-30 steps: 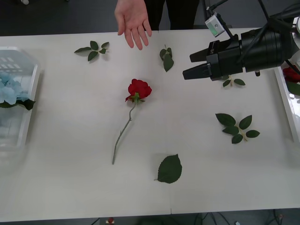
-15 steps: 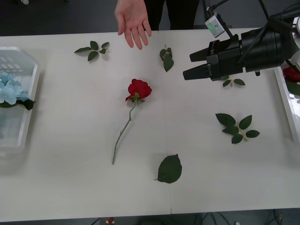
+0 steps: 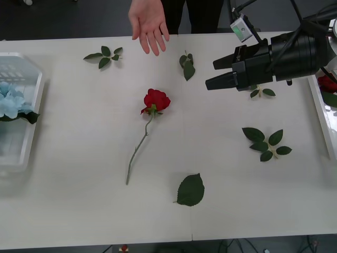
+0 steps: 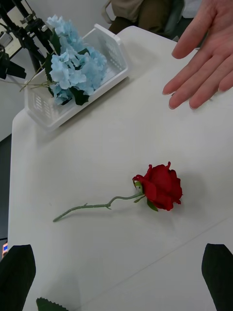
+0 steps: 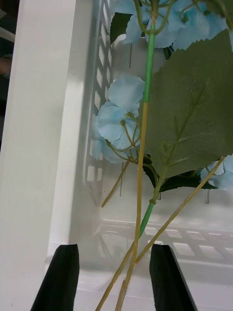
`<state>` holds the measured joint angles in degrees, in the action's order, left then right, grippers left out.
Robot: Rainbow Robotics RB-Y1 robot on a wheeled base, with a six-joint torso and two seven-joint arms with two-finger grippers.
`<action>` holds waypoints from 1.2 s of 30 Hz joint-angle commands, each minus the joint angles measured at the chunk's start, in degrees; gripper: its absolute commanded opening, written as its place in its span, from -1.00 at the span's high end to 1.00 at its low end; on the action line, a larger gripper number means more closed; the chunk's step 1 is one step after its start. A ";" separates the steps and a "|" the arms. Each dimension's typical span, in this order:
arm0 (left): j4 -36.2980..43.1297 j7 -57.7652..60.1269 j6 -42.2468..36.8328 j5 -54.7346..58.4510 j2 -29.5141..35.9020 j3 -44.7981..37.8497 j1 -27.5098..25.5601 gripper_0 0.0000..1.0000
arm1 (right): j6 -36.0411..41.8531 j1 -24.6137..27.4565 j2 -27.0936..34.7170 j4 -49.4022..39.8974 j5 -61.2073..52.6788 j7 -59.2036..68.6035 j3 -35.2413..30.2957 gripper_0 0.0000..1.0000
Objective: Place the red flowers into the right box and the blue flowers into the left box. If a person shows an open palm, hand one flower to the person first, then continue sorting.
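A: Where's the rose sitting?
B: One red flower is lying mid-table, open palm hovering beyond it. Right claw is hanging released above the table; left claw is gaping over blue flowers in the left box.

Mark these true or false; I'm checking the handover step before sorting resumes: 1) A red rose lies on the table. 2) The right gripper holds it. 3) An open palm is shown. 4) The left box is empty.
1) True: the red rose lies loose on the table.
2) False: the right gripper is open and apart from it.
3) True: the open palm is at the far edge.
4) False: the left box holds blue flowers.
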<state>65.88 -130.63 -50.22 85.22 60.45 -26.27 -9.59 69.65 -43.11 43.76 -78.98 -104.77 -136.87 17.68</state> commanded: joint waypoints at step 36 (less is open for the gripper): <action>38.71 10.57 -19.74 3.46 -6.04 -0.97 -0.70 -1.00 | -0.13 -1.97 2.65 -0.47 -1.22 -3.40 0.25 -1.00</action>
<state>100.14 -129.76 -71.24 92.47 57.18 -30.05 -12.42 69.64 -43.12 43.90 -78.95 -105.16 -138.74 17.69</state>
